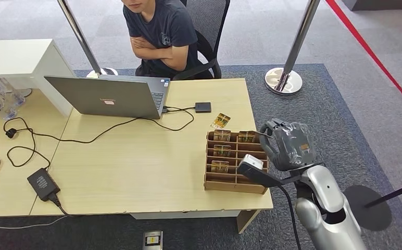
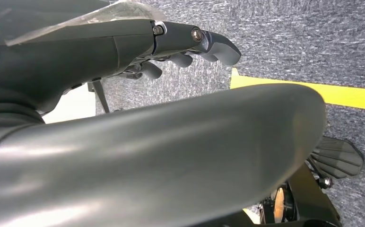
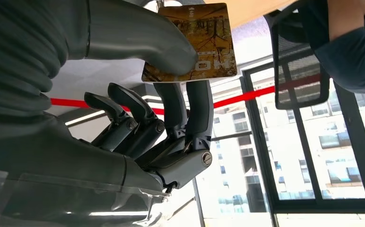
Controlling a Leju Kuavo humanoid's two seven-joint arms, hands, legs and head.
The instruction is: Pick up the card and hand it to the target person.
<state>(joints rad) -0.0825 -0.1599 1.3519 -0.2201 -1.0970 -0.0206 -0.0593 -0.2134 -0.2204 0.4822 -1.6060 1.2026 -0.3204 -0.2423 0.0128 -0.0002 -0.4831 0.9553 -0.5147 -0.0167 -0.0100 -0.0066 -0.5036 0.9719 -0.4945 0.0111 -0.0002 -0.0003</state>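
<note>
At the lower right of the head view, the right hand (image 1: 288, 144) pinches the card (image 3: 195, 45) between thumb and fingers beside the card rack (image 1: 235, 162). The left hand (image 2: 171, 47) hangs with fingers loosely apart, holding nothing.

Right hand (image 3: 171, 118) raised, thumb and fingers (image 3: 200, 106) pinching card (image 3: 204, 45); left hand (image 2: 171, 47) hanging.

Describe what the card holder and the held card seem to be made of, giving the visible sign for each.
Card holder: likely thin plywood or stiff cardboard, matte; brown slotted dividers with flat cut edges.
Card: probably plastic, slightly glossy; thin, rigid, rounded corners, printed brown-gold, staying flat where the right hand pinches it.
</note>
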